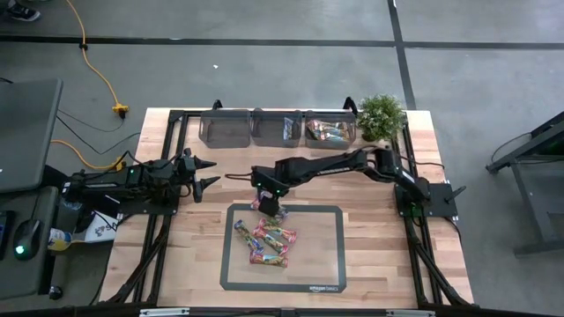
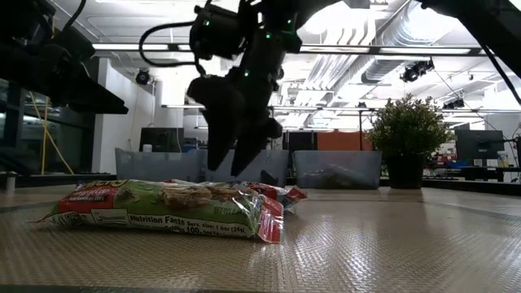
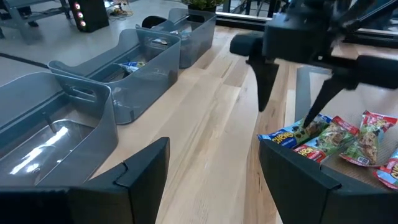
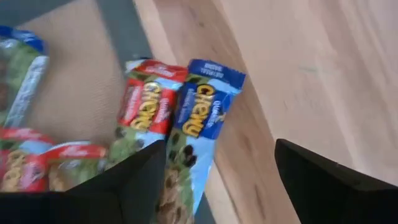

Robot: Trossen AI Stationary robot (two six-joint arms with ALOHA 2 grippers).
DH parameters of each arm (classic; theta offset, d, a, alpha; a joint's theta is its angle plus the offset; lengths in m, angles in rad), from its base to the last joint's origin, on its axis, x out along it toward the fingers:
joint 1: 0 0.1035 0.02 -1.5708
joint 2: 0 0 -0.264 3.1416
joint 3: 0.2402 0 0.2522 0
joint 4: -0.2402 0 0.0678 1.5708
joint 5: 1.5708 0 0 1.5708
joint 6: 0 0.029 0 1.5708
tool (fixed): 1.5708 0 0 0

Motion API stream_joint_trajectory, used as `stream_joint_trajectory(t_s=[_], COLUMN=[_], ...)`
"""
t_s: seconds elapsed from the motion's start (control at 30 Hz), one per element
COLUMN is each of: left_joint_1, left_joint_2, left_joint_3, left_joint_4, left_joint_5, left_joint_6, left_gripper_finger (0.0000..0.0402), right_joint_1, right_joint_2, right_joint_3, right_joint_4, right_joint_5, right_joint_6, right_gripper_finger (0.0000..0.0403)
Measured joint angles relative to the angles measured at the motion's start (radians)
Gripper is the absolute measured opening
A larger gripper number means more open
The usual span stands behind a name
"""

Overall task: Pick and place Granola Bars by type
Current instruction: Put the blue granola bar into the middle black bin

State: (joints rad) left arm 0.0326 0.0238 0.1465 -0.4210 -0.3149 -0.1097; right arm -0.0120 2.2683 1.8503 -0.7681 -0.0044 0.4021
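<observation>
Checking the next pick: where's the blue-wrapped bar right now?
In the right wrist view the blue-wrapped bar lies on the mat's dark border, beside a red-wrapped bar. The open right end effector hangs just above it, at the pile's far end in the high view.

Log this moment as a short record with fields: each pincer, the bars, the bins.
right pincer: open, just above the pile's edge, over a blue bar
left pincer: open, waiting at the table's left, holding nothing
bars: loose pile on the mat
bins: three in a row at the far edge; left one looks empty, the other two hold bars
plant: right of the bins
</observation>
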Motion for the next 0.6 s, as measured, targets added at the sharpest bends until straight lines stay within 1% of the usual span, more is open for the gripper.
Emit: stream_joint_trajectory(t_s=[0.13, 0.37, 0.6], left_joint_1=[0.000, 0.000, 0.000], left_joint_2=[0.000, 0.000, 0.000], left_joint_3=[0.000, 0.000, 0.000], left_joint_4=[0.001, 0.000, 0.000], left_joint_5=[0.000, 0.000, 0.000], left_joint_6=[0.000, 0.000, 0.000], left_gripper_finger=[0.0243, 0.0243, 0.0243], right_joint_1=[0.001, 0.010, 0.017], right_joint_2=[0.026, 0.055, 0.074], right_joint_3=[0.000, 0.000, 0.003], right_joint_4=[0.022, 0.041, 0.046], right_joint_5=[0.002, 0.001, 0.026], right_joint_6=[0.042, 0.044, 0.044], right_gripper_finger=[0.0287, 0.0287, 0.0287])
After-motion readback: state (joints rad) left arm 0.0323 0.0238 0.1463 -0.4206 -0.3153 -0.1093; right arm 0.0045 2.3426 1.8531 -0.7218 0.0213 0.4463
